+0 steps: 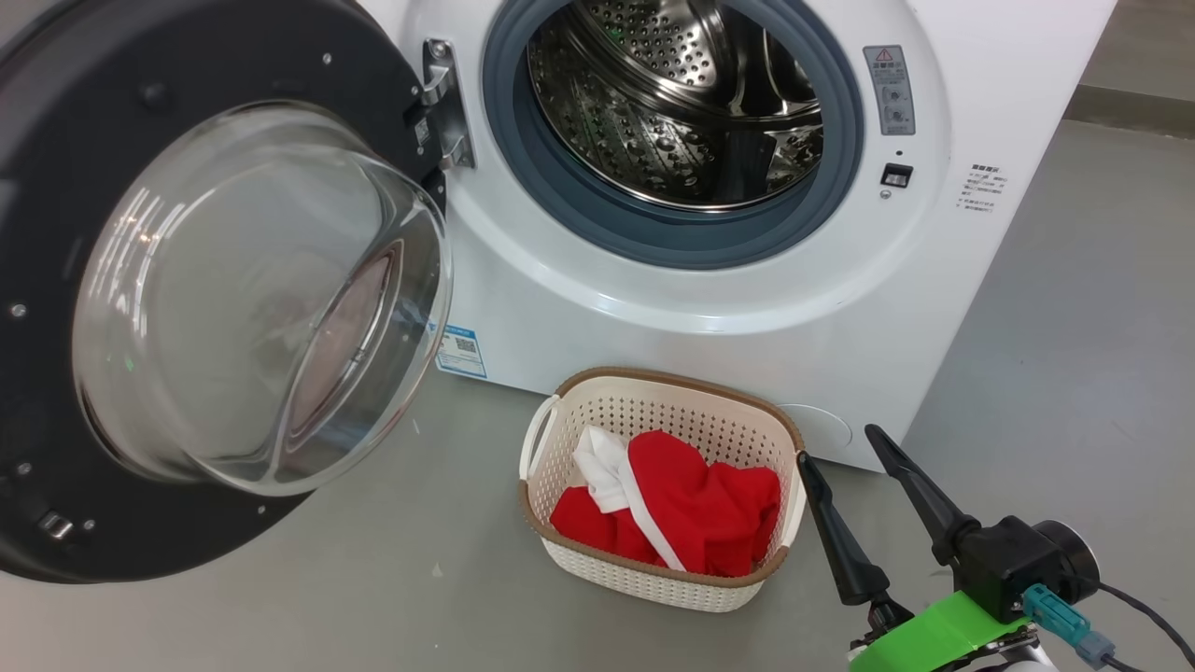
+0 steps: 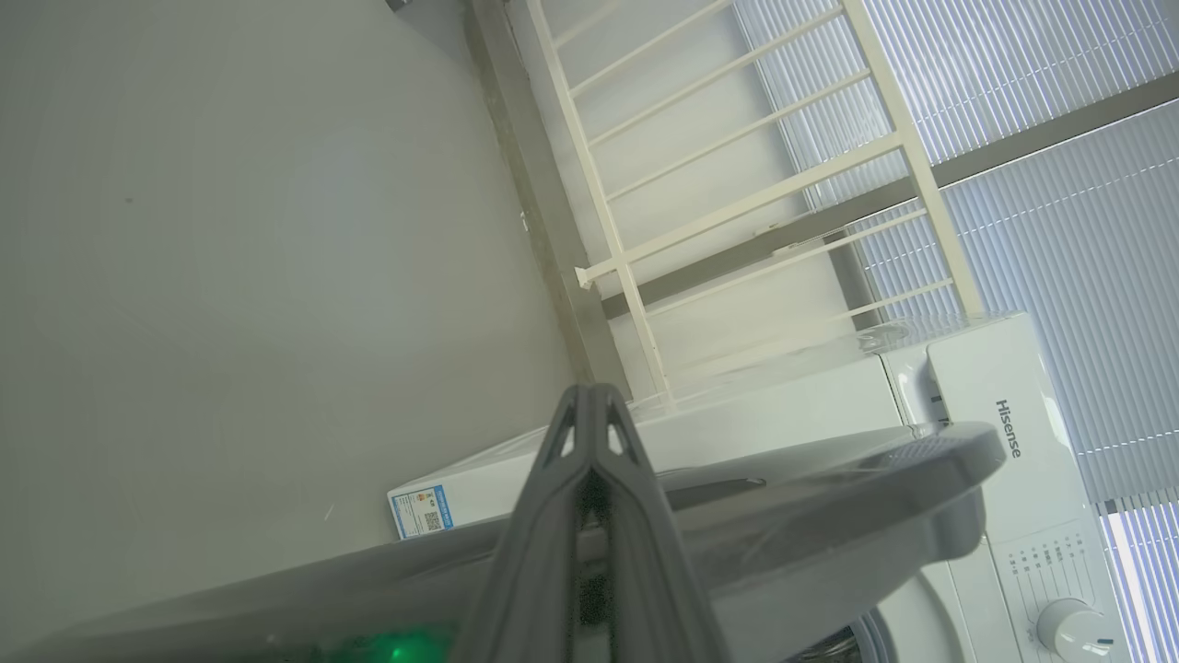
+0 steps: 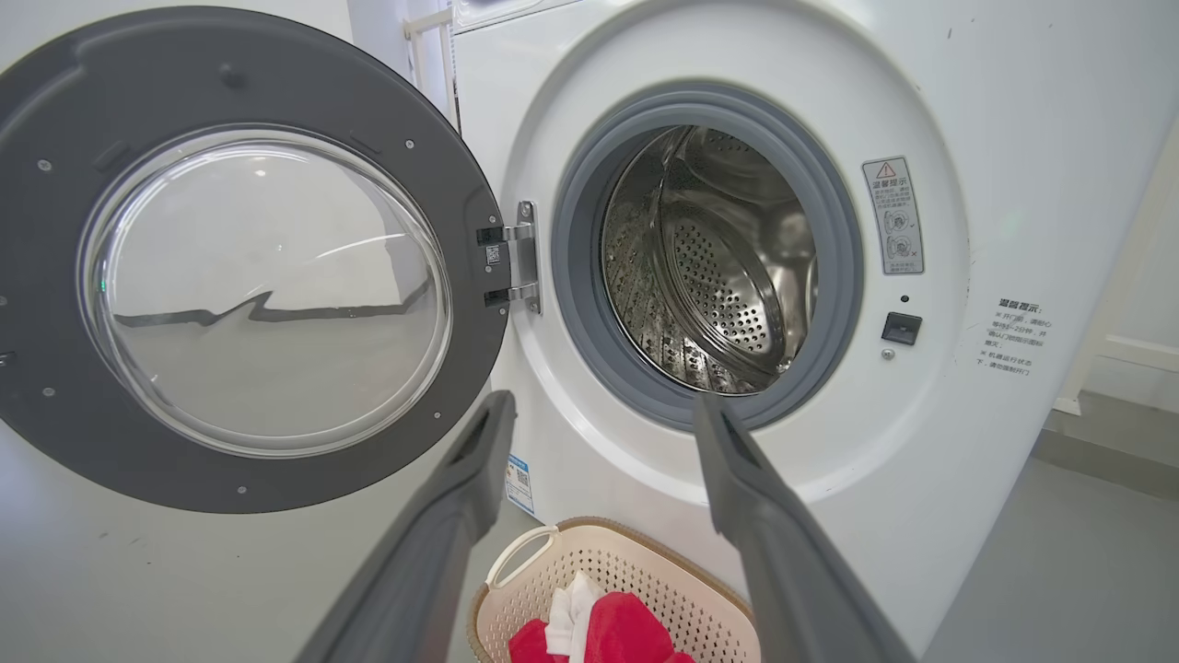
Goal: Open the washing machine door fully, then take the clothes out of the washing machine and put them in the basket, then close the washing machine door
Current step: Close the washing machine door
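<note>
Right gripper (image 1: 838, 444) nearest, jaws spread and holding nothing, just right of the basket (image 1: 672, 378). Red clothes (image 1: 695, 504) lie inside it. The basket sits below the drum (image 1: 672, 103) mouth, likely for a short drop. Drum looks empty. Washing machine door (image 1: 233, 56) stands wide open at left, clearing access. Left gripper (image 2: 589, 396) is pinched shut by the door's rim, probably to push it closed.

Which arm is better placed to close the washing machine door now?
Left, probably: left pincer, shut, sits by the door rim; right pincer hangs open beside the basket.
</note>
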{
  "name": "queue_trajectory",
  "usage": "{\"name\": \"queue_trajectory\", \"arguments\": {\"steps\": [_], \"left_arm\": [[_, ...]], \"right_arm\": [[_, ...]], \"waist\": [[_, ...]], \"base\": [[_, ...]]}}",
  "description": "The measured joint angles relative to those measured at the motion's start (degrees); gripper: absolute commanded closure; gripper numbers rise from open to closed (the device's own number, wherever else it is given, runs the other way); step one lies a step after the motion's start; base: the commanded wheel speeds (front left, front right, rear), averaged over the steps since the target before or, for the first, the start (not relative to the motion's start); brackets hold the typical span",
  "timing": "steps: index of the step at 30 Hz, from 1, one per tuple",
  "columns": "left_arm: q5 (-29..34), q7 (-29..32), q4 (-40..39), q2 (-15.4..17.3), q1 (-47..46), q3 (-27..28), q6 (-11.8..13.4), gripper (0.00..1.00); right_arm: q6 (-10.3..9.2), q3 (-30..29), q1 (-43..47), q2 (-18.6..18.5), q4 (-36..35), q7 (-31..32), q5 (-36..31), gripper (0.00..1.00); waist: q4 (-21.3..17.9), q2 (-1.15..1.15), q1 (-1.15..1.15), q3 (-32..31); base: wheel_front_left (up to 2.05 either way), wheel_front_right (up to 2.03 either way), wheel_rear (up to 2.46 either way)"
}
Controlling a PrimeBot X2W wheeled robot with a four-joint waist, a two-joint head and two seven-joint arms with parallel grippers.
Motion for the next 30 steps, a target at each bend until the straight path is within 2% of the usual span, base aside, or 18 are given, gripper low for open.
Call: {"name": "queue_trajectory", "arguments": {"steps": [9, 14, 23, 30], "left_arm": [[-1.97, 2.71, -0.79, -1.08, 0.29, 0.09, -1.68, 1.0], [-3.74, 4.34, -4.05, -2.6, 2.01, 0.31, -2.67, 1.0], [-5.26, 6.57, -13.14, -6.35, 7.51, 0.1, -3.2, 1.0], [-8.51, 9.59, -23.41, -11.5, 13.48, 0.54, -2.91, 1.0]], "right_arm": [[0.0, 0.03, 0.01, -0.01, 0.02, -0.31, 0.29, 0.0], [0.0, 0.09, 0.01, -0.02, 0.12, -0.52, 0.86, 0.0], [0.0, 0.18, 0.01, -0.03, 0.64, -1.12, 2.01, 0.0], [0.0, 0.11, 0.01, -0.04, 0.78, -1.53, 2.2, 0.0]], "waist": [[0.78, 0.0, 0.0, 0.15], [0.92, 0.0, 0.0, 0.05], [0.68, 0.0, 0.0, -0.05], [0.5, 0.0, 0.0, -0.07]], "base": [[0.0, 0.0, 0.0], [0.0, 0.0, 0.0], [0.0, 0.0, 0.0], [0.0, 0.0, 0.0]]}}
